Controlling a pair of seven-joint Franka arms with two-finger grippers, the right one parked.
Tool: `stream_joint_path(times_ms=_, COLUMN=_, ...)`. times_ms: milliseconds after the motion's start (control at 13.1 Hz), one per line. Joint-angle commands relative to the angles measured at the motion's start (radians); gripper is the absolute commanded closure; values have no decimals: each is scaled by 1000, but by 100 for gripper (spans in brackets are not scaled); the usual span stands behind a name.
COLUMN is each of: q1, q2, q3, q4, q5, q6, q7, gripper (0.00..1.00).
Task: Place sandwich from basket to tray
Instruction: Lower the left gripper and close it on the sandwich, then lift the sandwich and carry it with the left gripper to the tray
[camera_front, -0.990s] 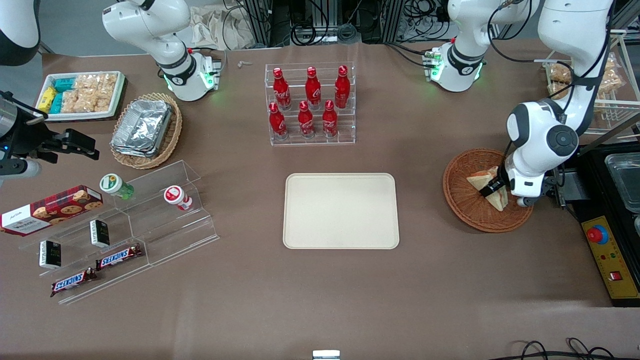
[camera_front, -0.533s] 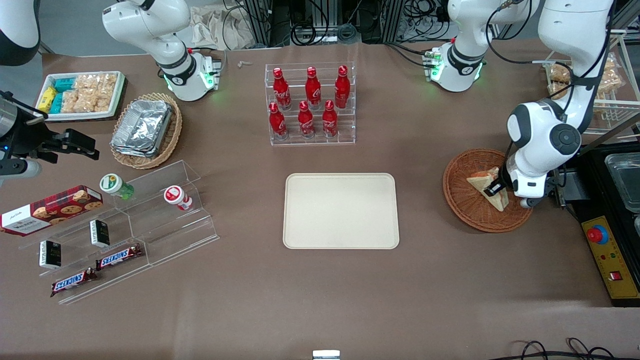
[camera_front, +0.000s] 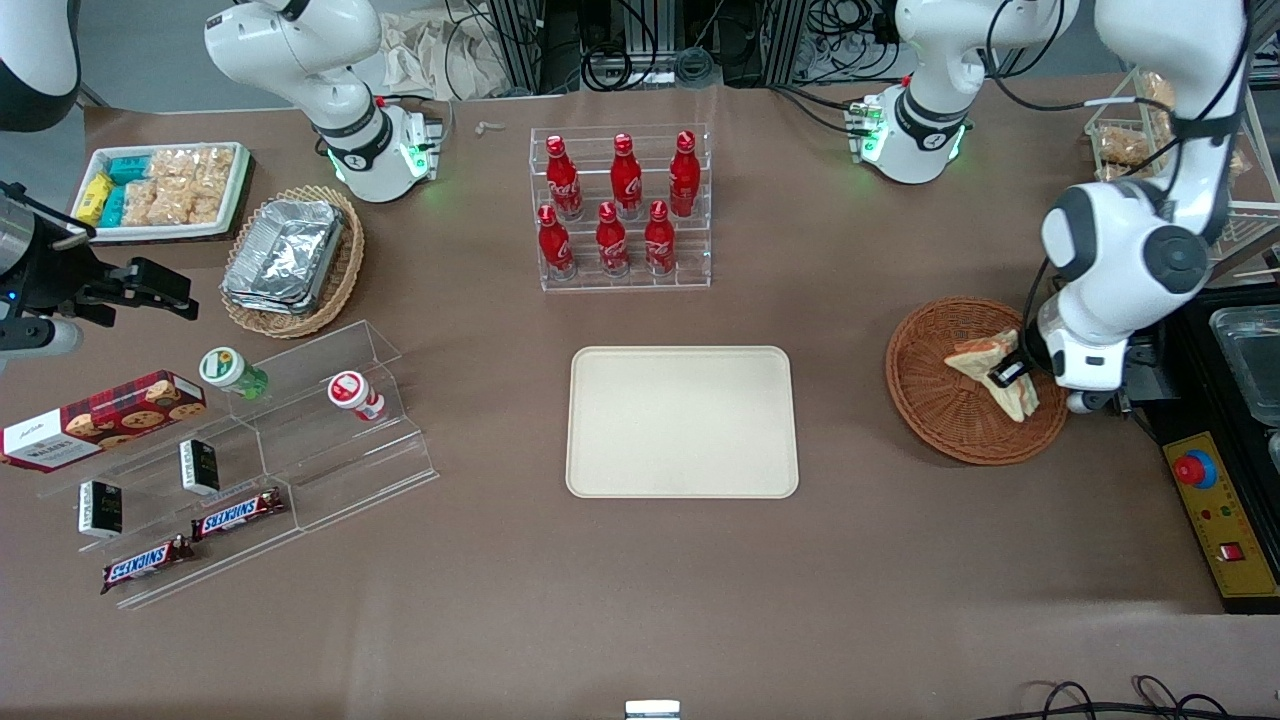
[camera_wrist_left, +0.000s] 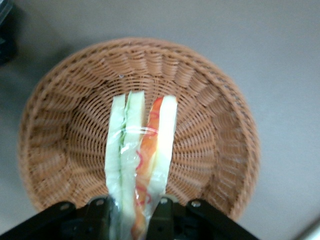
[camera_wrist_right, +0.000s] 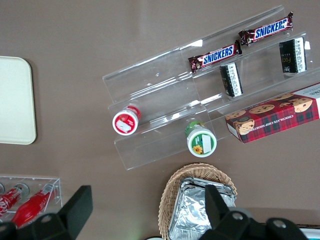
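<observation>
Gripper (camera_front: 1008, 374) over basket (camera_front: 930, 400), fingers (camera_wrist_left: 162, 212) clamped on sandwich (camera_front: 990, 360). Sandwich hangs above basket, cut edge with red-orange filling facing wrist camera. Tray (camera_front: 682, 421) bare, well apart from basket, toward parked arm's end.

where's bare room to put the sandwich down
The tray is bare edge to edge, with open table around it. The acrylic shelf toward the parked arm's end is crowded. The hand grips the sandwich over the basket.
</observation>
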Motion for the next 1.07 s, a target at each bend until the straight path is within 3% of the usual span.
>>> stream_joint_path(times_ms=0, q1=-8, q2=-1, q3=-8, q4=235, q5=11, q6=-302, q7=4, gripper=100)
stream_joint_path(times_ms=229, q1=-44, q2=36, q3=-46, q4=470, q5=11, q6=-540, q7=91, gripper=100)
stream_joint_path(times_ms=381, q1=-61, q2=44, q3=-83, q4=541, q5=13, q6=-623, q7=208, gripper=100)
stream_joint_path(times_ms=686, q1=-61, q2=92, q3=-271, q4=544, q5=29, q6=-594, q7=314, gripper=100)
stream_joint_path(times_ms=838, q1=-63, q2=168, q3=-363, q4=539, q5=71, q6=-516, q7=284, gripper=100)
stream_joint_path(times_ms=990, q1=-102, q2=257, q3=-390, q4=538, q5=91, q6=-427, q7=204, gripper=100)
